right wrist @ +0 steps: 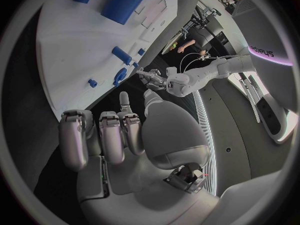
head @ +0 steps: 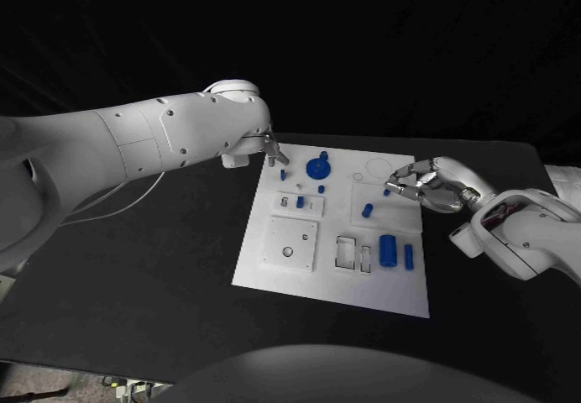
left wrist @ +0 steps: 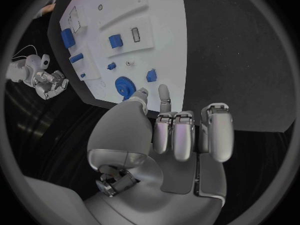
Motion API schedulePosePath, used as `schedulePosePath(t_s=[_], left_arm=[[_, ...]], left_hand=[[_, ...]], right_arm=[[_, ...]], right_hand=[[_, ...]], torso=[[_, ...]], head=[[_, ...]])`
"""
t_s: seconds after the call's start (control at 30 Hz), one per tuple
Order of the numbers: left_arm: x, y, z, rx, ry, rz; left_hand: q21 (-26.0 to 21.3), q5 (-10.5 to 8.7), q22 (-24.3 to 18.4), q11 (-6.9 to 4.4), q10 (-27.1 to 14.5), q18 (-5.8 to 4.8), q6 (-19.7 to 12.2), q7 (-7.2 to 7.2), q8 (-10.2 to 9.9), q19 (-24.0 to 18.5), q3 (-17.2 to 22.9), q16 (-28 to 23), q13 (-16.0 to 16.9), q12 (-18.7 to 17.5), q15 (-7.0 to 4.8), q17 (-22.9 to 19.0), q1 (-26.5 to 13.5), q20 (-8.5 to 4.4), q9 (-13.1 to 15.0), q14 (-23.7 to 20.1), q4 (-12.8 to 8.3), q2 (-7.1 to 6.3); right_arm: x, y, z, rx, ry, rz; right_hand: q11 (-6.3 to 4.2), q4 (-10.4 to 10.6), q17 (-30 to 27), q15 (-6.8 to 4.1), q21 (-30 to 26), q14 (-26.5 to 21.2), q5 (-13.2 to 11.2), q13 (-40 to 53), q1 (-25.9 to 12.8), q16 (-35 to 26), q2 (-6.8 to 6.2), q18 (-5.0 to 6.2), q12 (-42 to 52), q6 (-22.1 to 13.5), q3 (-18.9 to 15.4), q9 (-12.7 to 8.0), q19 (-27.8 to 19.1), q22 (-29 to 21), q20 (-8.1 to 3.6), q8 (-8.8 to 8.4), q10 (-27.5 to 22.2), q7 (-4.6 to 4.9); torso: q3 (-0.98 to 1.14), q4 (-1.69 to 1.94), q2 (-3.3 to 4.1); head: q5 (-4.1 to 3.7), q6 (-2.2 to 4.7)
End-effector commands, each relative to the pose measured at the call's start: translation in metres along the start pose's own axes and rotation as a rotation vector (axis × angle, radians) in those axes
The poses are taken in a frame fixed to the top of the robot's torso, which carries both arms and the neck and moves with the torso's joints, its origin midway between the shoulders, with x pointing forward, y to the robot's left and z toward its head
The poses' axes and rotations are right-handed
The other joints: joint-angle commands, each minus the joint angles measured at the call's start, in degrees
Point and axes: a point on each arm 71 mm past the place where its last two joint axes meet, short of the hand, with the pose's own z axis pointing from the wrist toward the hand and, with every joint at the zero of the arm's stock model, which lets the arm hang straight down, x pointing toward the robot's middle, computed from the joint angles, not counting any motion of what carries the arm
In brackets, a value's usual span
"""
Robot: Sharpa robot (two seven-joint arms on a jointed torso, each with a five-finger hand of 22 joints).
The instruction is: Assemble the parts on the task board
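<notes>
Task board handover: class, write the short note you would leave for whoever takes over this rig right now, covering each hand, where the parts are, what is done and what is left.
Left hand: holds nothing, fingers curled in, above the task board's far left corner.
Right hand: holds nothing, fingers curled, over the board's far right edge.
Parts: blue gear at the far edge; small blue pieces beside it and mid-board; large blue cylinder and a slimmer blue bar near the right edge.
Done: cannot tell which pieces are seated.
Left: the two slots beside the cylinder look unfilled; neither hand has picked up a part.
</notes>
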Motion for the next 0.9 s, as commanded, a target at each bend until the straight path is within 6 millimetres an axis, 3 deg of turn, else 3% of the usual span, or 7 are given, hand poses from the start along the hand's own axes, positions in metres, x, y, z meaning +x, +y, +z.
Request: schedulePosePath(t_s=[0.03, 0.9], left_arm=[[0.004, -0.003, 0.001, 0.016, 0.021, 0.017], [0.016, -0.008, 0.006, 0.027, 0.060, 0.024]], left_hand=[[-0.4, 0.11, 13.3, 0.06, 6.0, -0.41, -0.3, 0.11, -0.3, 3.1, -0.4, 0.1, 15.1, 0.2, -0.03, 15.1, 0.7, -0.12, 0.0, 6.0, 0.0, 0.10], [-1.0, 0.22, 13.1, 0.23, 6.0, -0.27, -0.2, 0.23, -0.8, 2.8, -0.5, 0.1, 15.1, 0.2, 0.16, 15.1, 0.9, 0.05, -0.4, 6.0, -0.1, 0.71]], right_arm=[[0.002, 0.001, 0.000, -0.010, 0.015, 0.001], [0.001, 0.001, 0.000, -0.012, 0.015, 0.001]], right_hand=[[-0.15, -0.3, 15.1, -0.07, 0.2, 6.0, 0.3, 15.1, -0.2, 0.2, 0.15, 0.87, 0.2, 0.2, -0.1, -0.1, 1.5, 12.9, -0.07, 0.10, 6.1, -0.15], [-0.17, -0.3, 15.1, -0.09, 0.1, 6.0, 0.6, 15.1, -0.1, 0.2, 0.18, 0.89, 0.2, 0.2, 0.0, -0.1, 1.4, 12.9, -0.08, 0.11, 6.1, -0.16]], torso=[[0.02, -0.01, 0.04], [0.00, -0.02, 0.01]], head=[[-0.24, 0.00], [-0.42, 0.00]])
